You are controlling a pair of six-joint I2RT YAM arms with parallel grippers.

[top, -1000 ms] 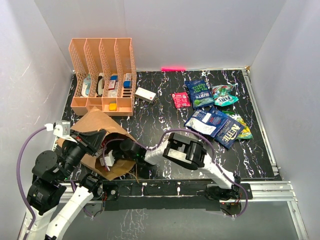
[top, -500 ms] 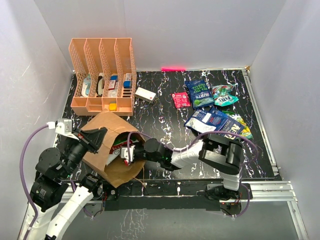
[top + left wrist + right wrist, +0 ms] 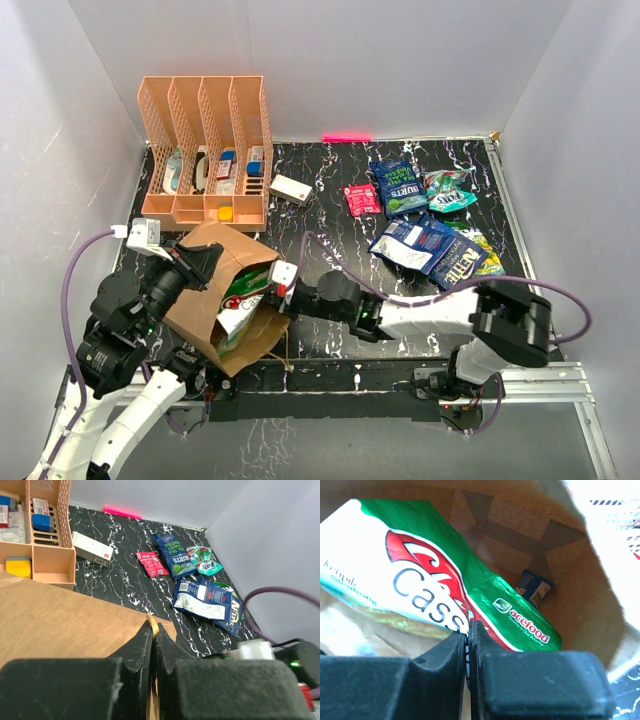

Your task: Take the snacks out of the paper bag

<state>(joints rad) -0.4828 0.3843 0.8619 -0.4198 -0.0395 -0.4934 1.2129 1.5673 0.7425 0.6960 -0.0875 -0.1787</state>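
Overhead view: a black marbled surface (image 3: 330, 235) w/ my two arms reaching in from the near edge. The paper bag (image 3: 200, 310) lies tipped on its side at near left, mouth facing right. My L pincer (image 3: 208, 262) is clamped on the bag's upper rim, brown paper squeezed between the fingers, holding the mouth up and open. My R pincer (image 3: 282, 282) is at the mouth, closed on the lower edge of a green-and-white packet (image 3: 445, 575) w/ a red swirl logo. The packet's end shows at the bag's mouth.

Step in hand, as I judge it: pulling this packet out. The next move calls for drawing the R arm back and rightward, away from the mouth, while the L grip stops the bag dragging along. Then the packet goes down by the others.

Contents: the R wrist view looks inside the bag. The green packet fills the left side, and a small dark blue packet (image 3: 535, 589) sits deep by the bottom fold. So prob. at least one more to fetch. I can't tell if anything hides under the green one.

Already out at far right, well apart from the bag: dark blue chip bags (image 3: 400, 187), a pink-red packet (image 3: 361, 199), a teal bag (image 3: 448, 190), and a green-yellow bag (image 3: 488, 262) partly under a blue one.

An orange rack (image 3: 205, 110) stands behind the bag w/ small boxes in its slots. A white box (image 3: 291, 189) lies just beside it.
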